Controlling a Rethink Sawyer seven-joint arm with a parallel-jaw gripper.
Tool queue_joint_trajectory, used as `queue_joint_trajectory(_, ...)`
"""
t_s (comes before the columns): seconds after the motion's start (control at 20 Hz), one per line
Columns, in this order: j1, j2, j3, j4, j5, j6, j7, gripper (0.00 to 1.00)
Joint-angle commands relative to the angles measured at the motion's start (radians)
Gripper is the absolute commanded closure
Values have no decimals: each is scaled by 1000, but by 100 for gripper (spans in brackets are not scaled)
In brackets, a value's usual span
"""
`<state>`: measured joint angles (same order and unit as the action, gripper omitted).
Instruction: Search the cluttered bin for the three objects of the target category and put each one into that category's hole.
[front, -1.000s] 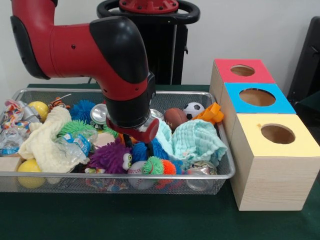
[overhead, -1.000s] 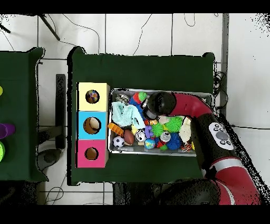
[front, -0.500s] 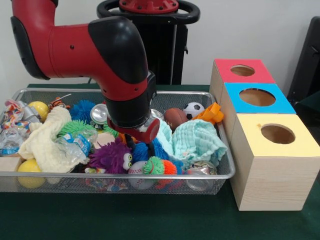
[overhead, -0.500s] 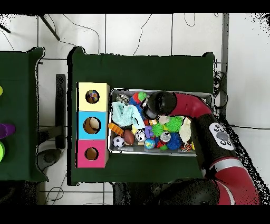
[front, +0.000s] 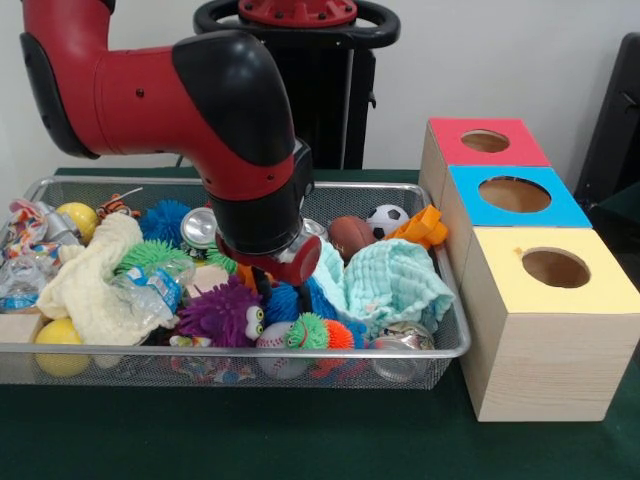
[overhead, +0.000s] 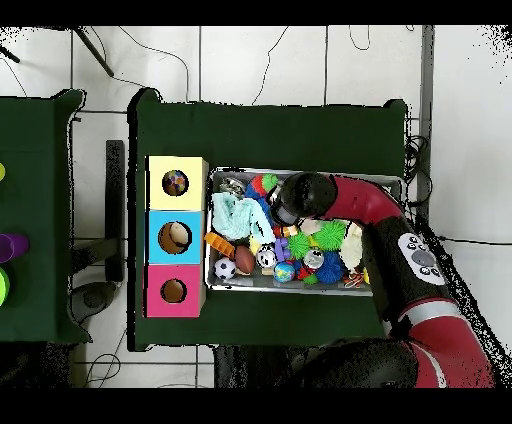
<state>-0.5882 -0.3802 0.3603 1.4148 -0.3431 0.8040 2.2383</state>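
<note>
End effector low over mid-bin clutter; target category not determinable.

The end effector (front: 275, 285) sits down among the toys in the wire bin (front: 440, 350), directly above the blue spiky ball (front: 290, 300), with the purple fuzzy toy (front: 220, 315) just beside it. Its fingers are open. The three holed boxes (front: 515, 195) stand outside the bin on the bench, at the end by the mint cloth (front: 395, 285).

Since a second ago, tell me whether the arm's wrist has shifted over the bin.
Yes, slightly. In the front view the wrist has barely moved, and is still beside the mint cloth in the wire bin.
</note>
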Motion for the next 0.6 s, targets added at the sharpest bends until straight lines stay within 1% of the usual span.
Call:
queue_joint_trajectory(0.05,-23,8,-13,121,-14,-86,-2,0)
queue_joint_trajectory(0.1,-25,14,-13,123,-19,-102,-1,0)
queue_joint_trajectory(0.2,-15,74,-28,97,-39,-163,21,0)
queue_joint_trajectory(0.3,9,181,-47,-10,-59,-200,27,0)
queue_joint_trajectory(0.4,44,254,-75,-87,-89,-255,40,0)
queue_joint_trajectory(0.5,76,297,-107,-136,-113,-300,52,0)
queue_joint_trajectory(0.6,82,336,-118,-167,-109,-339,51,0)
